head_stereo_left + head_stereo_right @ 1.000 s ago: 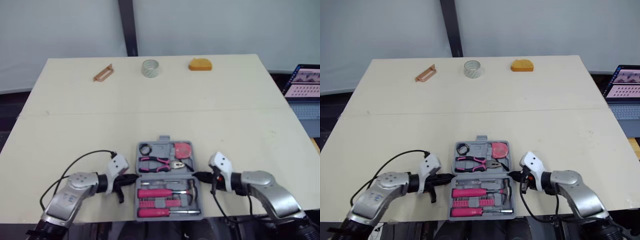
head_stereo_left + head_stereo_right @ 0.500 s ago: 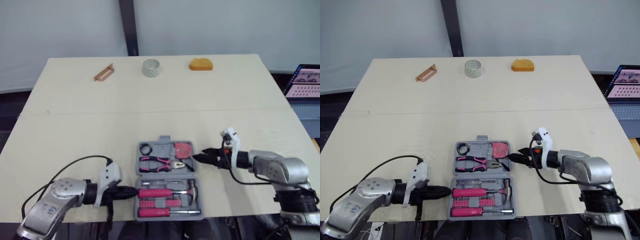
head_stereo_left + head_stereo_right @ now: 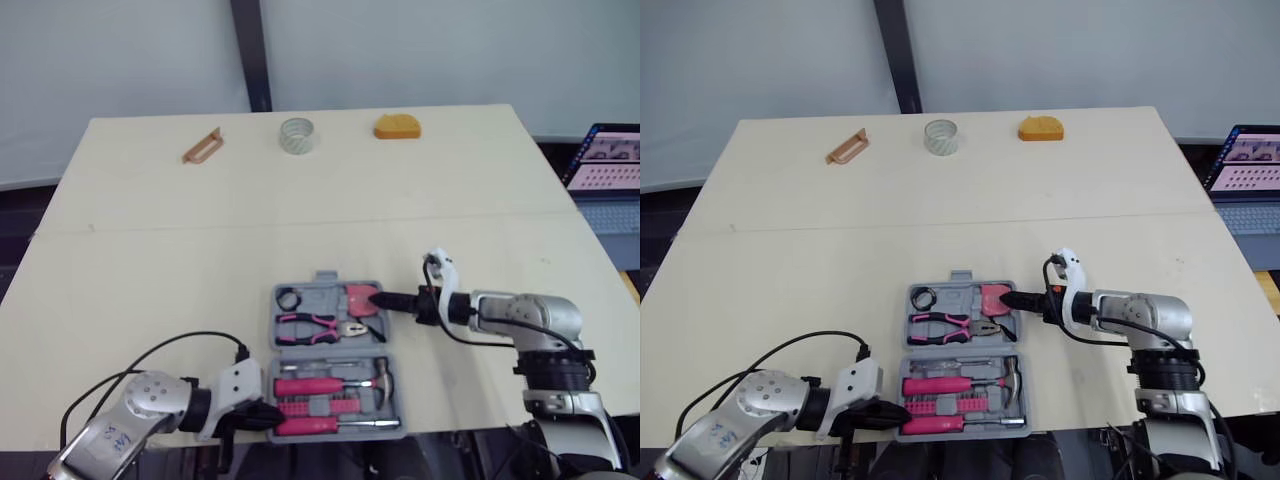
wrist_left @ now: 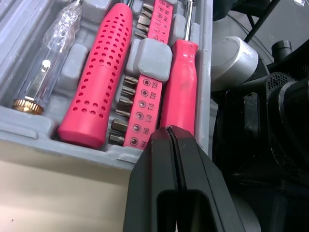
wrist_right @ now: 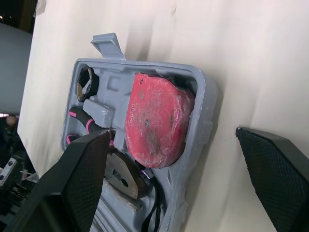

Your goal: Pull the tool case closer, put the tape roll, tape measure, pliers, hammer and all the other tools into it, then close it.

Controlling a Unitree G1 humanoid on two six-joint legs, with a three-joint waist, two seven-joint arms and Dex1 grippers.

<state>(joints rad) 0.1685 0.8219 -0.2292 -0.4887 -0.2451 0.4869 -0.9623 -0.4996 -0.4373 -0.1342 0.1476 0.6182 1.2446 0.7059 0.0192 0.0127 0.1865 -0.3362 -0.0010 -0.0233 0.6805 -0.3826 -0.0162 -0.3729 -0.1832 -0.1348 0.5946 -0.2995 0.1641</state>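
If the far half is swung up by the right gripper [image 3: 382, 299], whose fingers are spread wide beside the red tape measure [image 5: 157, 118], the measure, judged loosely seated, could be tipped out. The open grey tool case [image 3: 327, 280], filled with pink-handled tools, lies at the table's [image 3: 150, 250] near edge and could be nudged off by the left gripper [image 4: 169, 130], pressed together and empty at its near-left corner.
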